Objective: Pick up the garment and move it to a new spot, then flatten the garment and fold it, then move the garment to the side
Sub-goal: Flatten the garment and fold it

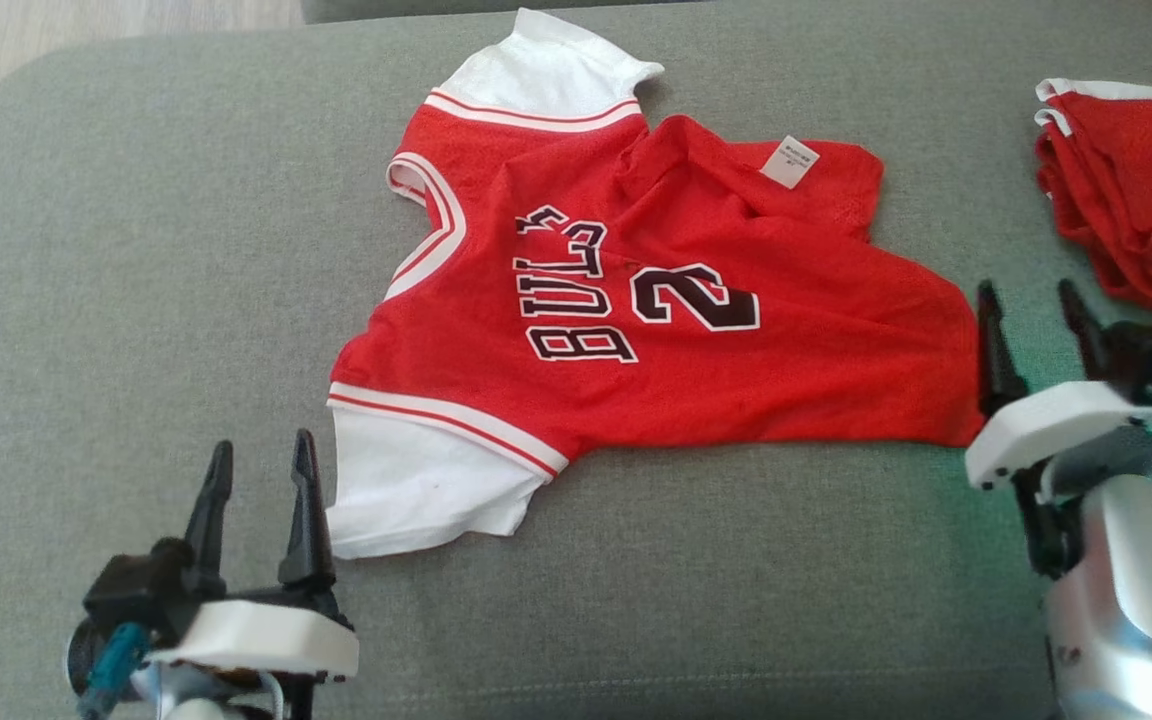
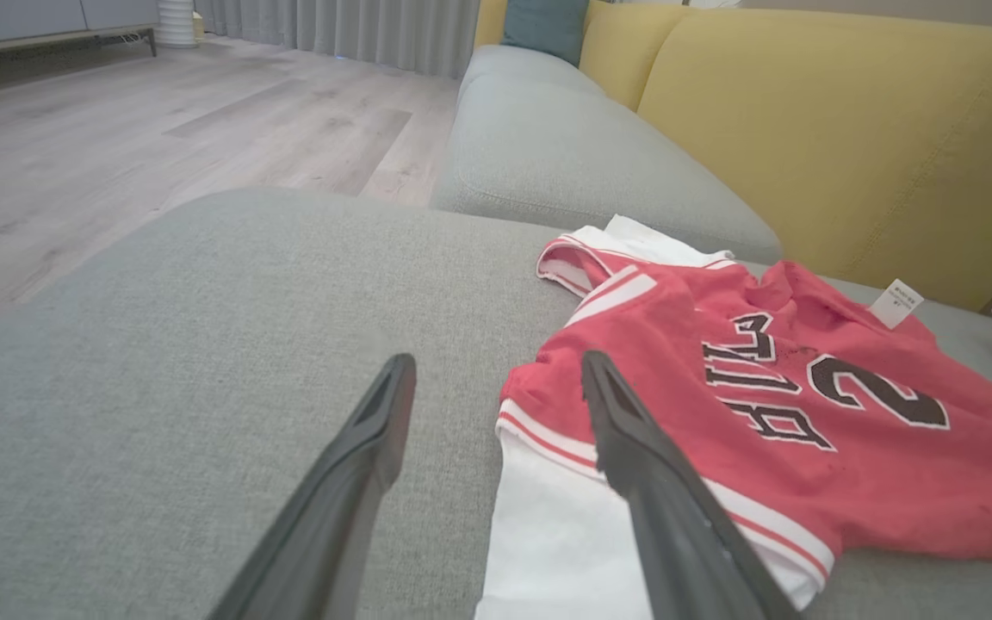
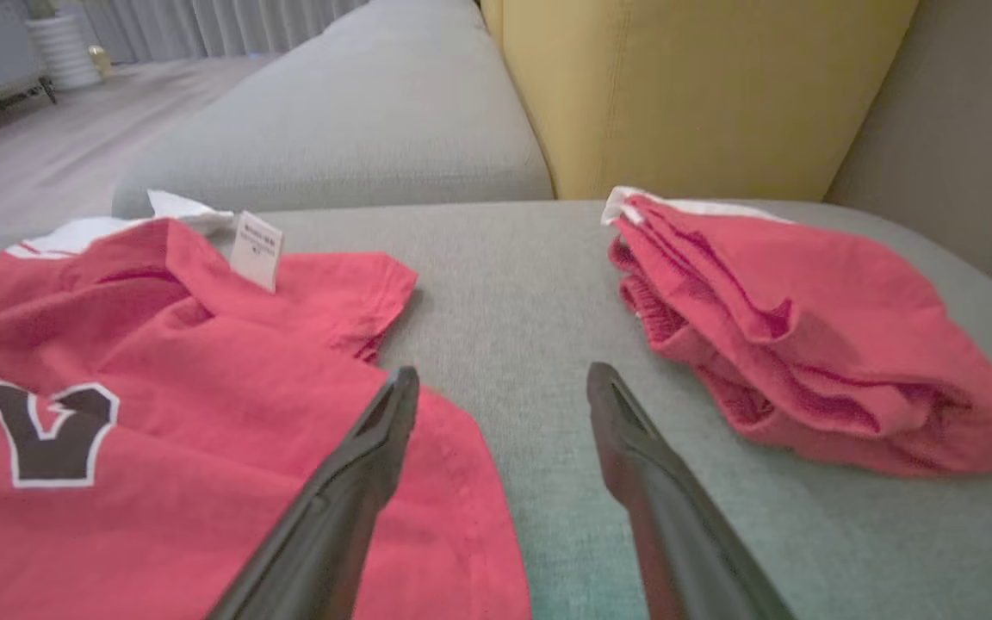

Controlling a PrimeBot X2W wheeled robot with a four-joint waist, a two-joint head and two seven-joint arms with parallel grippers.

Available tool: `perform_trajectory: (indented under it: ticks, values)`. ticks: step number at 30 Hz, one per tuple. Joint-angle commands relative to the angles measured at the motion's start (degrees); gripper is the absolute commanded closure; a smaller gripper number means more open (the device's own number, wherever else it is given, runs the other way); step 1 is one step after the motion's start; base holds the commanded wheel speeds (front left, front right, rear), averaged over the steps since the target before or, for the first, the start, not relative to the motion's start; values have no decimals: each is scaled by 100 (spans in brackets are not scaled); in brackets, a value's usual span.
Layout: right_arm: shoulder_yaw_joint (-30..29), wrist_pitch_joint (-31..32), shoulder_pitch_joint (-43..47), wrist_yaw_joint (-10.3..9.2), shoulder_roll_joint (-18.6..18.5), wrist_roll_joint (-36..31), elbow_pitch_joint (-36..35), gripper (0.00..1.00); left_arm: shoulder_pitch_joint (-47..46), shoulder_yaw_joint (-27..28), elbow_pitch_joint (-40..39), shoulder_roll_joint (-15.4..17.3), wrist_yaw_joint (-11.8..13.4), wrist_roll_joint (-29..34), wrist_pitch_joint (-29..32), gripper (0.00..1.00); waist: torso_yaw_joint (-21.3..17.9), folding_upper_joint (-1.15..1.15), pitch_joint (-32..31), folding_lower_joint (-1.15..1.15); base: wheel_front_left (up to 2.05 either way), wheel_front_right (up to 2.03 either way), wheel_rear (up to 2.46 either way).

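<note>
The garment (image 1: 636,300) is a red jersey with white sleeves, black lettering and a number. It lies spread but rumpled on a grey sofa cushion (image 1: 136,300), its far hem folded over so a white tag shows. My left gripper (image 1: 261,465) stands open just left of the near white sleeve (image 2: 548,534), holding nothing. Beside the jersey's right corner (image 3: 427,482) my right gripper (image 1: 1031,300) is open, with its left finger over the corner's edge and nothing between the fingers.
Folded red clothes (image 1: 1131,190) lie at the cushion's right end, near my right gripper (image 3: 500,383). Yellow back cushions (image 2: 806,129) rise behind the seat. A second grey seat (image 2: 548,146) adjoins, and wooden floor (image 2: 117,129) lies beyond the left edge.
</note>
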Motion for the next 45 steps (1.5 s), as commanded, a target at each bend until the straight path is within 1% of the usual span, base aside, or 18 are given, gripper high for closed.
perform_trajectory:
  ticks: [1,4,7,11,17,21,25,26,27,28,32,38,45]
  values:
    - [77,-80,28,37,4,40,-255,0,-140,179,-116,9,-14,10,-70,0,-14,0,-5,0,0,0,0]
    - [-105,-156,207,37,12,91,-697,0,-219,120,151,19,-103,-39,-35,0,-57,0,-12,0,0,0,0]
    - [-274,-188,367,37,9,95,-1153,0,-447,102,505,116,-194,-45,49,0,-118,0,-10,0,0,0,0]
    - [-278,-128,479,37,10,94,-1693,0,-840,78,1103,256,-331,-102,364,0,-243,0,13,0,0,0,0]
    - [111,16,531,37,58,223,-2154,0,-1346,37,1744,415,-472,-146,705,0,-378,0,128,0,0,0,0]
    - [428,53,519,37,99,344,-2226,0,-1615,-19,2093,480,-594,-184,873,0,-429,0,214,0,0,0,0]
    - [669,28,474,37,123,426,-2226,0,-1854,-70,2385,493,-627,-182,942,0,-467,0,293,0,0,0,0]
    - [717,16,460,37,127,443,-2219,0,-1911,-79,2453,497,-632,-179,943,52,-478,0,316,0,0,0,0]
    - [759,1,447,37,131,459,-2210,0,-1966,-96,2519,501,-653,-178,941,89,-488,0,337,0,0,0,0]
    - [793,-17,438,37,135,474,-2203,0,-2018,-115,2575,504,-676,-173,923,100,-497,0,356,0,0,0,0]
    - [945,-77,505,37,144,529,-2188,0,-2228,-157,2590,489,-648,-102,689,100,-517,0,430,0,0,0,0]
    - [1214,-154,799,37,150,788,-2102,0,-2602,-53,2597,544,-570,-46,200,100,-577,0,522,0,0,0,0]
    - [1430,-329,880,37,151,917,-1903,0,-2794,72,2749,568,-520,-42,-3,100,-643,0,502,0,0,0,0]
